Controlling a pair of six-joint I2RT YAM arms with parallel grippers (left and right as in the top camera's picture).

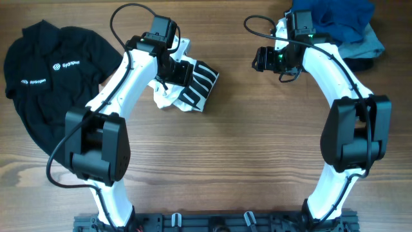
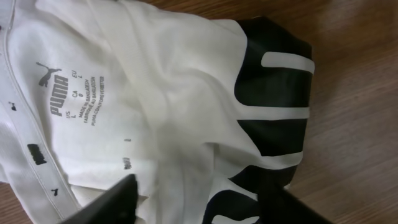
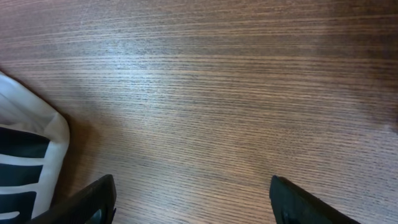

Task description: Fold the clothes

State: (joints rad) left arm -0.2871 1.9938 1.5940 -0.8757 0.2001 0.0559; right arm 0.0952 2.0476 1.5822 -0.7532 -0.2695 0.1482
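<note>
The clothes, a white T-shirt (image 1: 193, 84) with black block stripes, lie crumpled on the wooden table left of centre. In the left wrist view the shirt (image 2: 155, 93) fills the frame, with the collar label showing and the black print to the right. My left gripper (image 1: 177, 72) is low over it. Its jaws (image 2: 199, 202) stand apart, with bunched white and black fabric between them. My right gripper (image 1: 261, 59) hovers open to the right of the shirt, and only bare wood lies between its fingers (image 3: 193, 202). A corner of the shirt (image 3: 25, 155) shows at that view's left edge.
A black shirt (image 1: 51, 71) with small white logos lies at the far left. Blue and pale grey garments (image 1: 341, 26) sit at the back right behind the right arm. Bare wooden table (image 1: 257, 142) lies between and in front of the arms.
</note>
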